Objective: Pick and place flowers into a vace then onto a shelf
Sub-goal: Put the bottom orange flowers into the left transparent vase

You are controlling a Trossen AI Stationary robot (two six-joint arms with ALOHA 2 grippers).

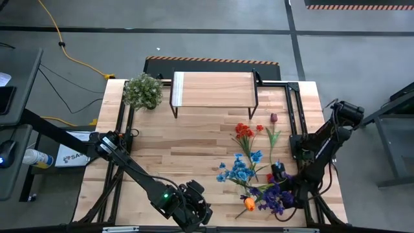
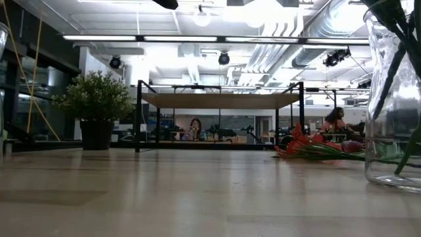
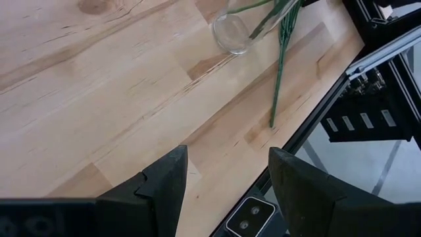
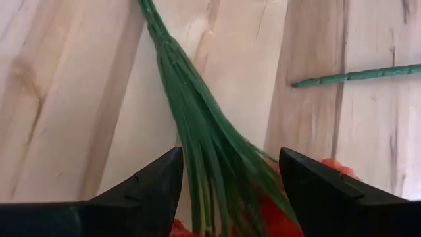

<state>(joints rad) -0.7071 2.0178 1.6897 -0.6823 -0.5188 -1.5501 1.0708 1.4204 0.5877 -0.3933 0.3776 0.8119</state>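
The flowers lie on the right half of the table: red blooms (image 1: 244, 131), a dark red tulip (image 1: 273, 118), blue blooms (image 1: 239, 169), purple blooms (image 1: 275, 197) and an orange tulip (image 1: 249, 204). A clear glass vase (image 2: 395, 99) stands near the front edge with green stems in it; its base (image 3: 233, 29) shows ahead of my left gripper. My right gripper (image 1: 279, 173) is open over a bunch of green stems with red blooms (image 4: 204, 138), one finger on either side, touching nothing I can see. My left gripper (image 1: 197, 210) is open at the front edge, with nothing between its fingers (image 3: 164, 184). The shelf (image 1: 213, 90) stands at the far middle.
A bushy potted plant (image 1: 143, 90) stands at the far left beside the shelf. A loose green stem (image 3: 279, 79) lies on the table beside the vase, its end near the table's edge. Black frame rails (image 1: 294, 110) run along the table's sides. Bare wood lies left of centre.
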